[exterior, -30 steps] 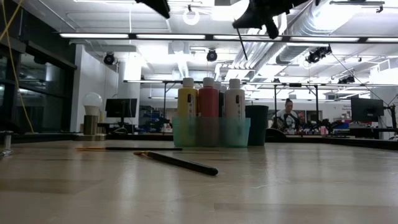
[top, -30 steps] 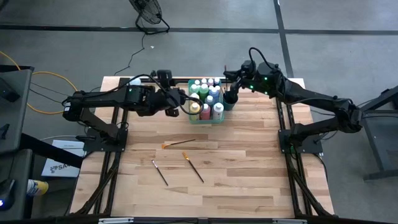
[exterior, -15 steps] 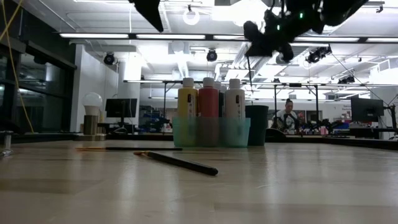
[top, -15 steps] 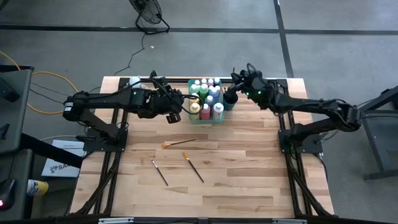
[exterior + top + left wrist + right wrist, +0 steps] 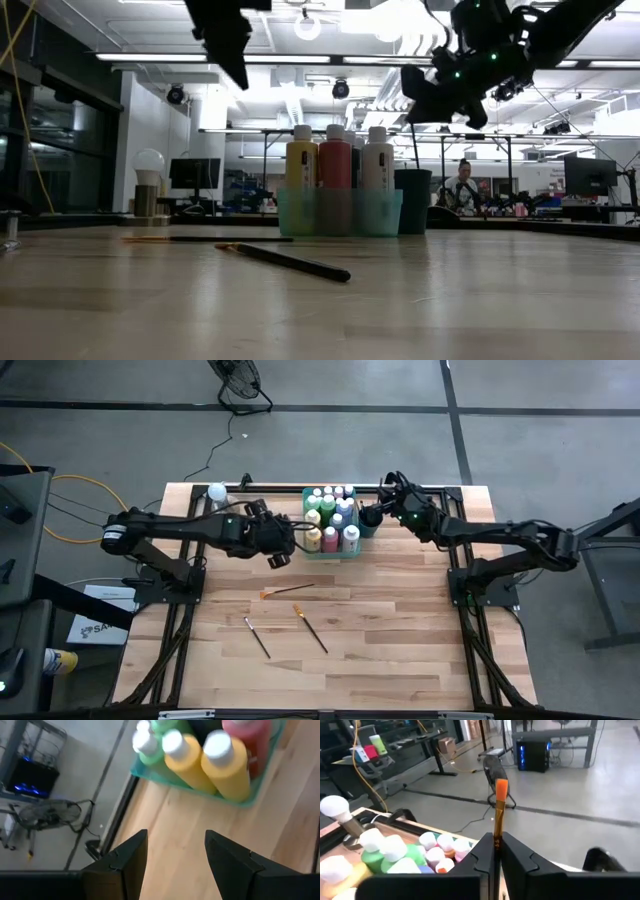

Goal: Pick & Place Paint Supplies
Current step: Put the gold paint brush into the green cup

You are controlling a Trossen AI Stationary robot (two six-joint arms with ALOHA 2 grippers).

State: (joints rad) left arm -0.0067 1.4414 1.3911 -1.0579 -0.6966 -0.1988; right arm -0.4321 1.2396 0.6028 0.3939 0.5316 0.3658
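Note:
A teal tray [image 5: 329, 548] at the table's far middle holds several white-capped paint bottles [image 5: 332, 520], among them yellow ones [image 5: 227, 770]. A dark cup [image 5: 368, 520] stands against the tray's right side. My right gripper [image 5: 374, 510] hangs just above the cup [image 5: 412, 200], shut on a thin paintbrush [image 5: 500, 795]. My left gripper [image 5: 175, 860] hovers open over bare wood left of the tray [image 5: 281, 552], with nothing between its fingers. Three more paintbrushes [image 5: 287, 591], [image 5: 257, 637], [image 5: 312, 628] lie flat on the table nearer the front. My right gripper pinches the paintbrush's shaft [image 5: 496, 839] between its two fingers, a little below the orange end [image 5: 500, 787], which stands up past the fingertips. The fingers come in nearly level from the table's right. The brush's lower part is hidden behind the fingers.
A clear object with a white ball top [image 5: 216, 491] stands at the far left corner. The arms' dark frames run along both table sides [image 5: 185, 575], [image 5: 470, 575]. Open wood lies in front of the tray around the loose brushes.
Both grippers have come down. My right gripper has sunk toward the dark cup with the paintbrush and tipped from a slant to nearly level. My left gripper has dropped beside the tray's left side and rolled, staying open.

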